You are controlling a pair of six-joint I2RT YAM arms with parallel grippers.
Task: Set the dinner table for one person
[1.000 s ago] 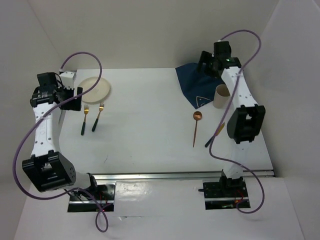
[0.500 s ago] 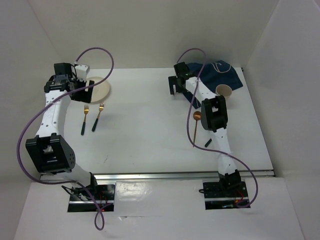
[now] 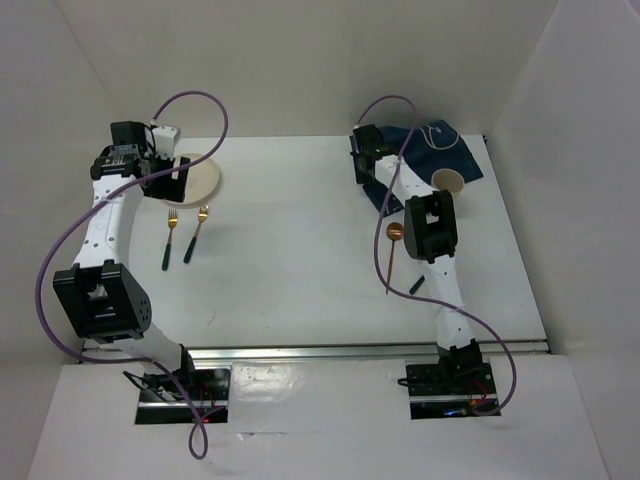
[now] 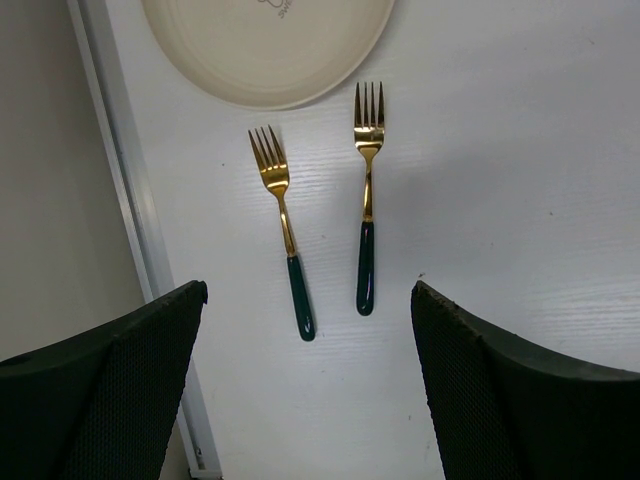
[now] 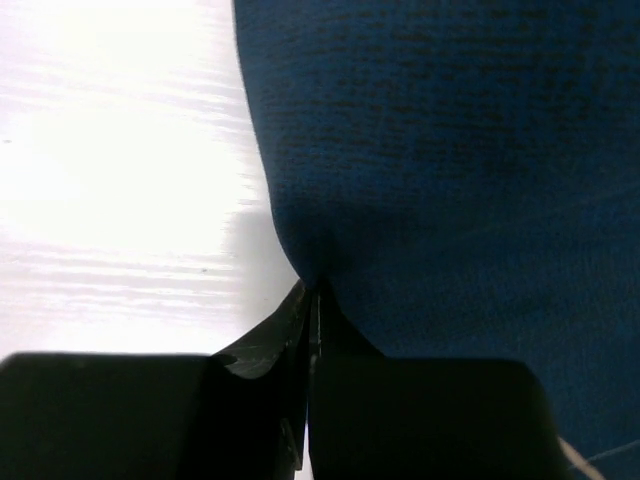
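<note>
1. Bench. The white bench (image 3: pixel 300 250) with its aluminium rail edges fills the overhead view from the arm bases to the far wall. Every item listed below lies on it.

2. Left claw. I read the left claw (image 4: pixel 308 288) as spread wide, with nothing between its fingers (image 4: pixel 110 390). It hangs over the far left part of the bench, beside the left rail. Below it lie two forks with gold tines and dark green handles. The left fork (image 4: pixel 285 230) and the right fork (image 4: pixel 366 200) lie side by side without touching, tines toward the plate. The cream plate (image 4: pixel 270 50) sits just beyond the tines. The tines are near its rim but not on it.

3. Right claw. I read the right claw (image 5: pixel 312 298) as closed, its tips pinched on the edge of the navy blue placemat (image 5: pixel 450 150). The cloth draws in to a point at the tips, with bare bench to the left of it. From overhead, the claw is at the left end of the placemat, which lies bunched in the far right corner with a white line showing on it.

4. Other items, right side. A tan cup (image 3: pixel 447 182) stands upright just in front of the placemat. A copper spoon (image 3: pixel 392 255) lies nearer the arm bases, bowl toward the far wall, alongside the right arm. A short dark object (image 3: pixel 415 286) shows beside the arm. I cannot tell what it is.
</note>
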